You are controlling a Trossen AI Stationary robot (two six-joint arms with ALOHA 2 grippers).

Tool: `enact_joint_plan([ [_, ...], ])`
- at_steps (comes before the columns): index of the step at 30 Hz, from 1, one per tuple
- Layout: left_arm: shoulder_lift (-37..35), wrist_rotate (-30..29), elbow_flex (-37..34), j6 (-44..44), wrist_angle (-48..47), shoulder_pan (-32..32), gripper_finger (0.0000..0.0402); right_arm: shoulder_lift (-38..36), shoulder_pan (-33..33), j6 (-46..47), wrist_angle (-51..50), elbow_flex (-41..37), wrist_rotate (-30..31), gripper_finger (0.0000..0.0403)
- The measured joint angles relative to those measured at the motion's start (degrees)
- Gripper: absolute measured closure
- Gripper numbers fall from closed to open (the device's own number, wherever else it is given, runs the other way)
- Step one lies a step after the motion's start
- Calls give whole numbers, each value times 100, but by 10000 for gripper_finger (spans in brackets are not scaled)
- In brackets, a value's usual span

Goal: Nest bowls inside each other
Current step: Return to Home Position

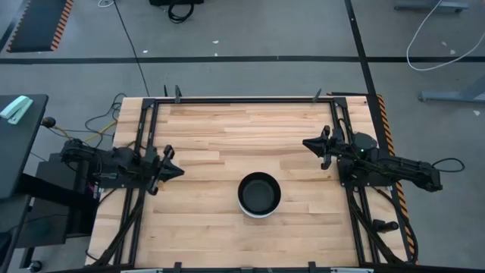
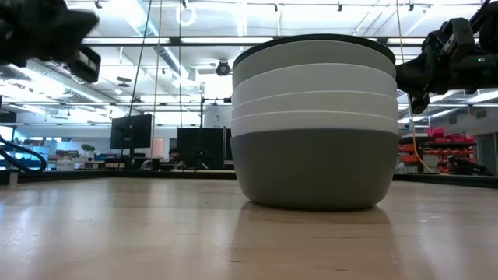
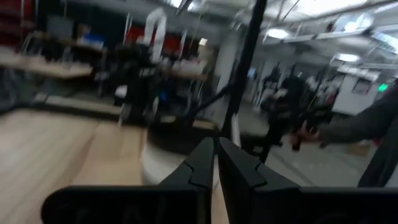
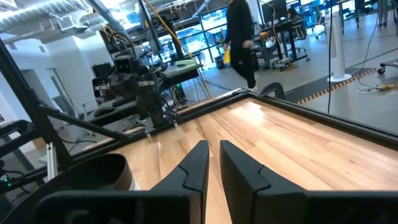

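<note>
The bowls stand nested in one stack [image 1: 259,195] near the middle of the table, its base on the wood. In the low view the stack [image 2: 315,124] shows a dark grey bowl at the bottom, white rims above it and a black rim on top. From above, the black inside shows with a little white at its edge. My left gripper [image 1: 179,171] hovers shut to the stack's left, well clear of it. My right gripper [image 1: 306,142] hovers slightly open to the stack's far right, also clear. The left wrist view shows the stack [image 3: 177,140] blurred beyond my shut fingers [image 3: 216,158]. The right wrist view shows a black bowl rim [image 4: 93,171] beside the right gripper [image 4: 213,155].
Bare wooden table [image 1: 227,129] lies all around the stack, framed by black rails [image 1: 242,99] at the far edge and along both sides. A person [image 4: 239,37] walks in the room beyond the table.
</note>
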Motion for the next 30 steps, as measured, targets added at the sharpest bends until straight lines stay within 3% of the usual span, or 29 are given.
enact_joint_plan([
  [6, 0, -109, -2, -205, -725, 0, 364, 0, 0, -392, -2, 0, 1, 354],
  [17, 4, -115, 0, 891, -831, 0, 360, 35, 0, -1007, -10, 0, 106, 354],
  [30, 4, -125, -2, 1036, -830, 0, 369, 719, 0, -996, -51, 0, 256, 354],
])
